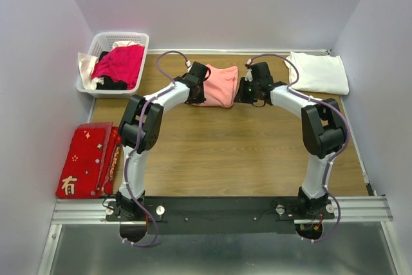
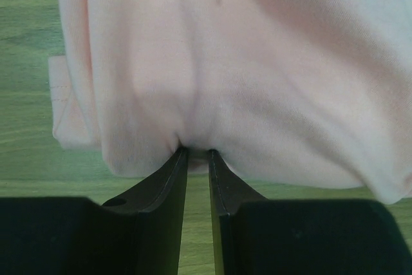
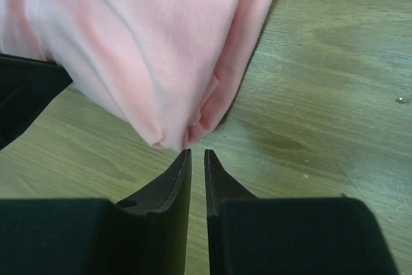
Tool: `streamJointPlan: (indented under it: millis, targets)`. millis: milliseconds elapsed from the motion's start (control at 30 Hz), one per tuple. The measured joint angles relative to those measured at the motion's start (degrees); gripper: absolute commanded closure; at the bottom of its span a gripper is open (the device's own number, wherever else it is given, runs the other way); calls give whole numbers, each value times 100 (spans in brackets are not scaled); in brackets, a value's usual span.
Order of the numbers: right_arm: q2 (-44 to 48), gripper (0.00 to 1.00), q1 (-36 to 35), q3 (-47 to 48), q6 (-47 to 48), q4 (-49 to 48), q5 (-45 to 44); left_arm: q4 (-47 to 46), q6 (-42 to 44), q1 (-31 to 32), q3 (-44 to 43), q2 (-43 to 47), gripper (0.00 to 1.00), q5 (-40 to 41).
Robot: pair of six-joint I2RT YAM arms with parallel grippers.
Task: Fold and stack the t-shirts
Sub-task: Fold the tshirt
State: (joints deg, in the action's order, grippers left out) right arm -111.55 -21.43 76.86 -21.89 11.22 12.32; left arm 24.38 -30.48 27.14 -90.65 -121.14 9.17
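Left gripper [image 2: 196,152] pinching edge of folded salmon-pink cotton t-shirt [image 2: 257,62]; right gripper [image 3: 197,152] narrow, empty, tips just short of corner. I fear one-sided lift, fold spilling open.

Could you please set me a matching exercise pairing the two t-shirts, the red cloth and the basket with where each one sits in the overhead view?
Things:
1. pink t-shirt
2. white t-shirt
3. red cloth with gold characters
4. basket

Places:
A. far left corner
B. far right corner
C. far middle of the table
D. left side, nearer the arm bases

Pairs: 1-C, 2-B, 3-D, 4-A
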Motion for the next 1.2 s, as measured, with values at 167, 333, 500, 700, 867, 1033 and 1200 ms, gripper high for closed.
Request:
streamJointPlan:
  millis: [167,333,500,700,867,1033,1200]
  targets:
    - [-24,70,-42,7,44,4,81,61,7,-2,-63,-39,71,0]
    - [-131,64,-105,98,103,57,190,68,22,-2,-83,-57,71,-4]
    - [-315,64,-151,192,129,96,260,107,42,-2,-153,-94,71,-4]
    - [-549,64,-157,374,170,170,282,114,57,-2,-177,-116,71,-11]
    - [-822,65,-173,623,243,203,278,109,68,-4,-177,-116,71,-22]
    - [-955,65,-177,870,264,219,247,98,85,-13,-177,-118,71,-48]
    - [-986,71,-177,1060,291,219,234,85,107,-31,-177,-127,71,-103]
